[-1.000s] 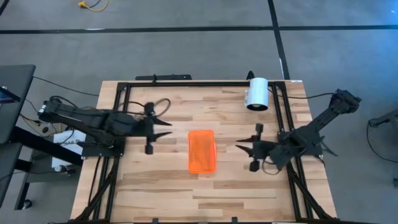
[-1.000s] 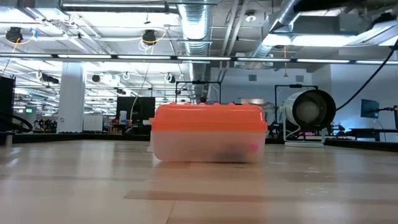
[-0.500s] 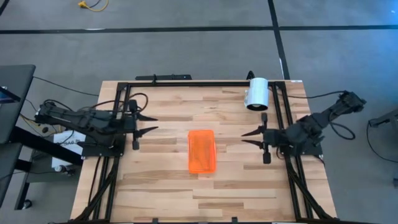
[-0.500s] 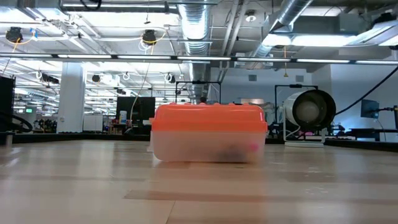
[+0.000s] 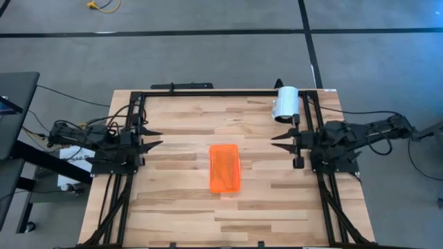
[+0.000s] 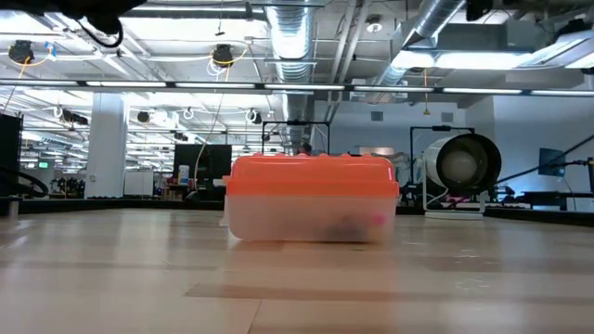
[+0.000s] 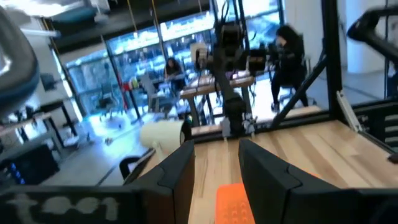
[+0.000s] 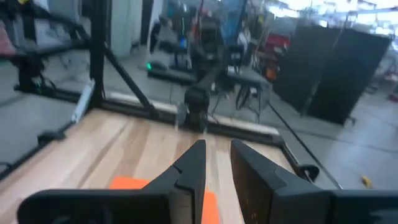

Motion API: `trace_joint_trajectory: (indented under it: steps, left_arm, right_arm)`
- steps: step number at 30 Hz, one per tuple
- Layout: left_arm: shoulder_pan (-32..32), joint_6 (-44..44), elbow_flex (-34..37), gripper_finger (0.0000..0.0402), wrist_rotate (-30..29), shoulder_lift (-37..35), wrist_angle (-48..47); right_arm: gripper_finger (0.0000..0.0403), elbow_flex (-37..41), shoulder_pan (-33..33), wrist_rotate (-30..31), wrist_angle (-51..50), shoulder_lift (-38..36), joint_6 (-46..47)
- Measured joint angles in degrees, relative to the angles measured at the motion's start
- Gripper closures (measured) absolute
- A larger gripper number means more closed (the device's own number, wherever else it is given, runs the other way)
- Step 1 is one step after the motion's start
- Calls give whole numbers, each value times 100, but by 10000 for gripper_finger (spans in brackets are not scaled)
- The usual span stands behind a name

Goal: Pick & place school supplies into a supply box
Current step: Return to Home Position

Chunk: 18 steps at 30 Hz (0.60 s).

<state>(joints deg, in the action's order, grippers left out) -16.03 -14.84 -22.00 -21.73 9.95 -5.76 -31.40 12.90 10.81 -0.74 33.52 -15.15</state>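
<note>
**Two arms held wide apart**

The small rectangular case with clear plastic base and ribbed translucent orange lid [image 5: 224, 168] lies shut at the middle of the pale wooden table [image 5: 187, 207], well apart from both arms. Through its base only blurred dark and pink shapes show. The left gripper [image 5: 158, 137] sits by the left edge, fingers parted, holding nothing. The right gripper [image 5: 274, 142] sits by the right edge, likewise parted and empty, near a white cylinder [image 5: 285, 104].

An open industrial lab — bare ceiling ducts [image 6: 292, 42], strip lights [image 6: 176, 84], grey floor [image 5: 208, 62] around the table [image 5: 180, 200].
</note>
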Motion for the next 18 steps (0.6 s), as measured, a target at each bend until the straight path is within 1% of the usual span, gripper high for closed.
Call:
trace_joint_trajectory:
  steps: [4,7,10,13,16,18]
  left_arm:
    - [46,-174,291,285,49,-639,210]
    - [173,-263,526,285,128,-979,388]
    - [397,-270,642,285,443,-976,610]
    - [733,-270,784,285,1033,-850,1030]
    - [1164,-255,1053,285,1210,-778,1210]
    - [1470,-152,1168,285,1246,-781,1287]
  right_arm:
    - [333,478,-343,-324,167,-494,101]
    - [333,737,-560,-459,191,-653,221]
    - [333,948,-748,-685,384,-675,259]
    - [333,1009,-937,-992,514,-715,264]
    - [333,1041,-1095,-1254,607,-716,231]
    - [333,1043,-1175,-1300,592,-708,224]
